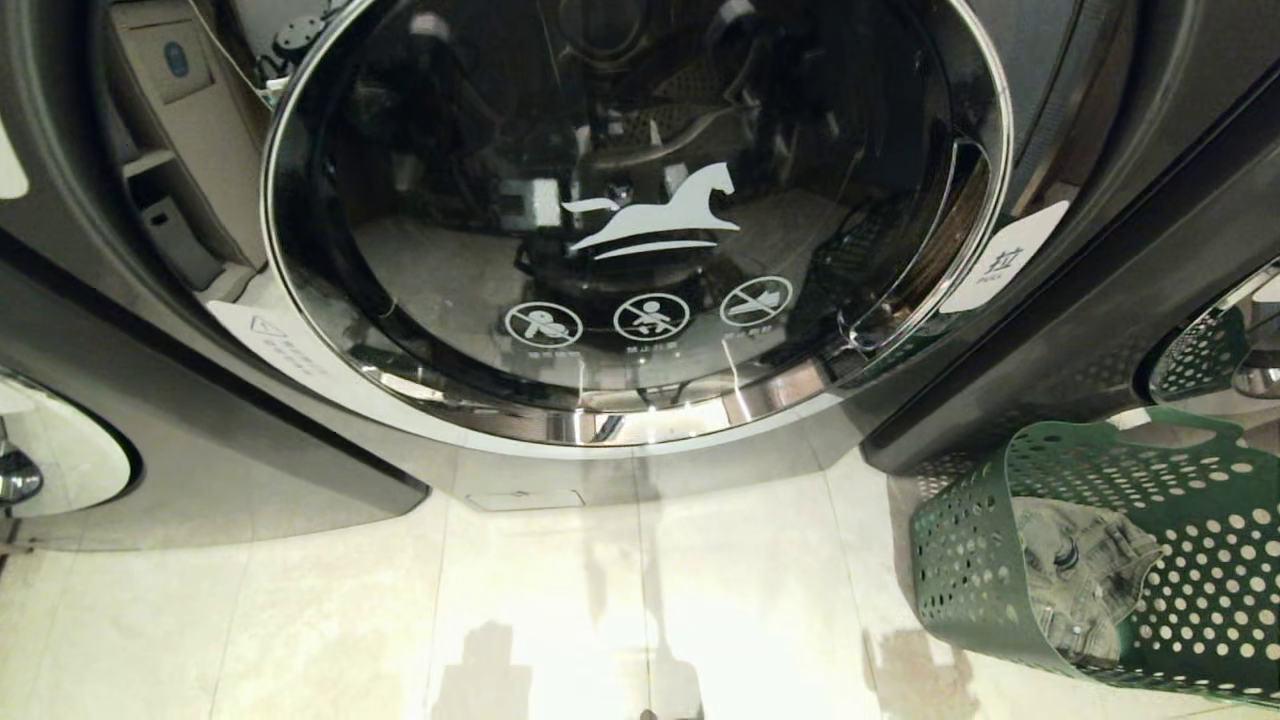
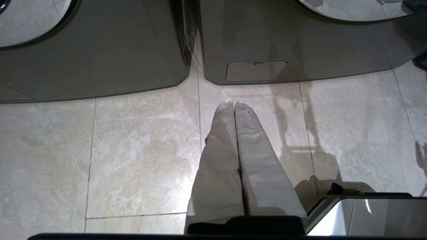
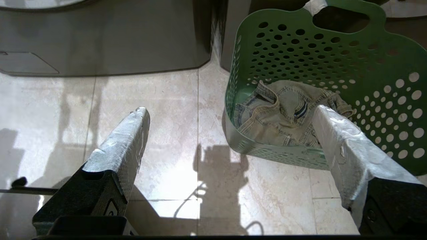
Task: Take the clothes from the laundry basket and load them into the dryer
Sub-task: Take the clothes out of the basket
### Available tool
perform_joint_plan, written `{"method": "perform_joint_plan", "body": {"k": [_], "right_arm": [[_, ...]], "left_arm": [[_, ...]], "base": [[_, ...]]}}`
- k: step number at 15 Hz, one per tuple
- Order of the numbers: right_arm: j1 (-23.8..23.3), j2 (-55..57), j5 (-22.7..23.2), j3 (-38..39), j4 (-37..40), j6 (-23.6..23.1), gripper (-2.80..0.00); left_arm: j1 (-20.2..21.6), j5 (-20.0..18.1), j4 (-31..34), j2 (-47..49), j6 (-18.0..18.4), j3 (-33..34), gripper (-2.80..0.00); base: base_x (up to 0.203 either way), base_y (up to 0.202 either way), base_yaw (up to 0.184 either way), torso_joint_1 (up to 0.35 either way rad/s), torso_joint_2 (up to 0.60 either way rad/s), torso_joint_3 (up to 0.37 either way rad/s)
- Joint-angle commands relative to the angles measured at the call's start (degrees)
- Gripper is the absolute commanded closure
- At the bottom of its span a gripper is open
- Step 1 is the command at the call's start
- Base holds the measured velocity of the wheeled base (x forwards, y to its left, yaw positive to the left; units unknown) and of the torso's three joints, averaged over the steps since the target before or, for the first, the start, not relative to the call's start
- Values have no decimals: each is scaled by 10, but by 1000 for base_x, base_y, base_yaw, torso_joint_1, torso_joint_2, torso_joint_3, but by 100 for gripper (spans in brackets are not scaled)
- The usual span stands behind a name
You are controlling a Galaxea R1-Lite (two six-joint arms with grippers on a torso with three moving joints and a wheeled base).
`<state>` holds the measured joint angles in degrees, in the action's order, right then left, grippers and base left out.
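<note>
- Bare tiled floor [image 1: 640,600] is seen between dryer door [image 1: 640,210] and laundry basket [image 1: 1180,600].
- Faded denim clothes [image 3: 283,113] lie crumpled inside.
- Right gripper [image 3: 230,113] is spread wide, empty; left gripper [image 2: 234,105] is pressed closed.

The head view looks forward and down, close to the dryer door [image 1: 640,210], which fills the upper frame, with the laundry basket [image 1: 960,540] at lower right. The left wrist view faces the tiled floor [image 2: 133,150] and the machines' bases along its top. The right wrist view looks down on the same floor, sharing the basket at upper right with the head view.
</note>
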<state>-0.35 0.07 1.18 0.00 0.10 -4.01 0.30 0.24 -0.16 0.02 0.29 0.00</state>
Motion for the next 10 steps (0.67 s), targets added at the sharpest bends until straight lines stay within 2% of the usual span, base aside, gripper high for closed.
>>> {"method": "perform_joint_plan", "body": {"k": [1, 8, 10], "right_arm": [[0, 0, 2, 1, 1, -22, -280], [0, 3, 4, -4, 12, -28, -280], [-2, 0, 0, -6, 15, -32, -280]], "left_arm": [[0, 0, 0, 0, -1, 0, 0], [0, 0, 0, 1, -1, 0, 0], [0, 0, 1, 1, -1, 0, 0]], "base": [[0, 0, 0, 3, 2, -198], [0, 0, 0, 1, 1, -195], [0, 0, 0, 7, 5, -92]]}}
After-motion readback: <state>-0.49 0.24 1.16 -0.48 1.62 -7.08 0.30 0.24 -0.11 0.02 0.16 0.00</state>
